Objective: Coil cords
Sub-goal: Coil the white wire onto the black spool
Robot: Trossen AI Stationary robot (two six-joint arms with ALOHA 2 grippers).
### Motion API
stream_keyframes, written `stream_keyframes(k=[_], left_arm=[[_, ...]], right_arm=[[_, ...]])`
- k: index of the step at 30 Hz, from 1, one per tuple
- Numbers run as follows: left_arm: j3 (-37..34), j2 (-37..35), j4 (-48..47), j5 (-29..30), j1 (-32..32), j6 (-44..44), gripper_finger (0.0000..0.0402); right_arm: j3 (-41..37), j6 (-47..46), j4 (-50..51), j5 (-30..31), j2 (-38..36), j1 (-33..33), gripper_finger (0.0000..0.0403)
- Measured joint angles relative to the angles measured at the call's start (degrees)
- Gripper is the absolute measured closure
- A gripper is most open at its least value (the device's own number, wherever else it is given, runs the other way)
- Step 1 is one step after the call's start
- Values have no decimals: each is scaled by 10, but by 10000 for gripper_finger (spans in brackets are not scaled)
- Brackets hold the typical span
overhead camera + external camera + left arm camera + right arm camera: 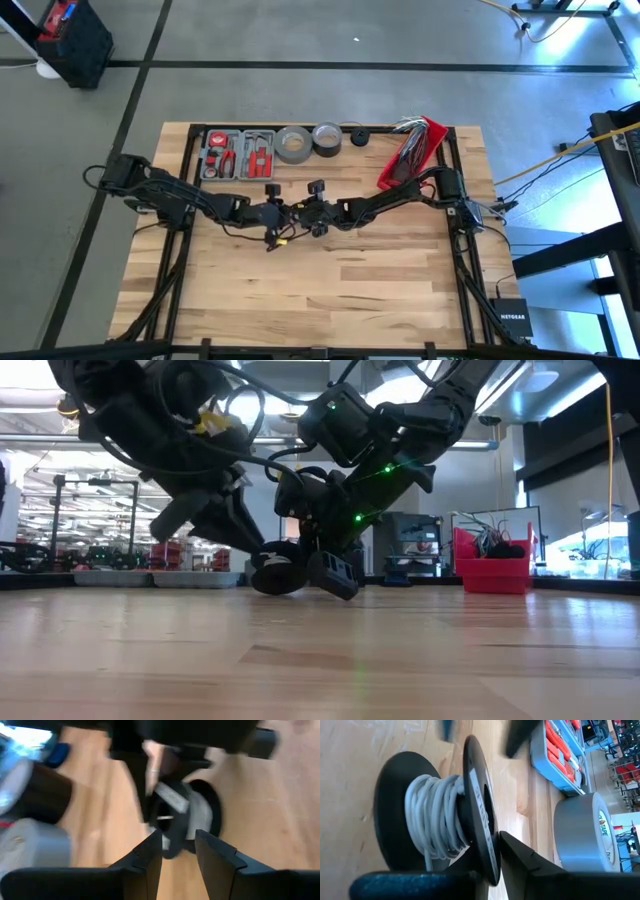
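At the middle of the pale wooden bench (pixel 330 290), both dark arms are meeting over a black plastic spool with two round flanges (pixel 475 840), which is resting on its edges on the wood. The thin white cord (pixel 432 817) is sitting wound in many turns around the spool's hub, between the flanges. The right gripper (pixel 492 865) is reaching in from the right, and its fingers are pinching the nearer flange at its rim, one finger on each face. The left gripper (pixel 177 852) is coming in from the left, its fingers (pixel 150 855) standing parted and holding nothing, with the spool just ahead of them. Judging by the thick wrap on the hub and no loose white length showing on the wood, the white cord is looking nearly or fully coiled, though its end is not visible, so whether a tail is left I cannot tell. No thin dark cord is showing clearly anywhere, so that part may be still waiting. Along the far edge are lying a grey tray of red-handled tools (pixel 237 153), a large grey roll of tape (pixel 293 144), a smaller dark tape roll (pixel 327 135) and a red plastic bin (pixel 412 150), all well apart from the work.
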State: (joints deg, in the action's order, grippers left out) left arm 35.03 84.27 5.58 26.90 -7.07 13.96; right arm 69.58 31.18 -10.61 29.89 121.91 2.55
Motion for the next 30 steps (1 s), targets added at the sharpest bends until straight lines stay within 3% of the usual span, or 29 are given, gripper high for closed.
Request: stream_keyframes(k=[2,9,16,20,24,30], left_arm=[[0,2,-4,-25,3,8,290],[0,12,21,-16,32,19,293],[0,13,24,-24,42,35,387],[0,13,28,-26,43,40,391],[0,13,28,-26,43,44,398],[25,-6,-27,-15,42,46,399]], right_arm=[[0,0,0,0,0,0,361],[0,0,-1,-10,0,0,361],[0,0,-2,-10,0,0,361],[0,-9,-4,-13,0,0,361],[0,-78,-3,-47,1,0,361],[-1,-89,27,63,-34,11,330]])
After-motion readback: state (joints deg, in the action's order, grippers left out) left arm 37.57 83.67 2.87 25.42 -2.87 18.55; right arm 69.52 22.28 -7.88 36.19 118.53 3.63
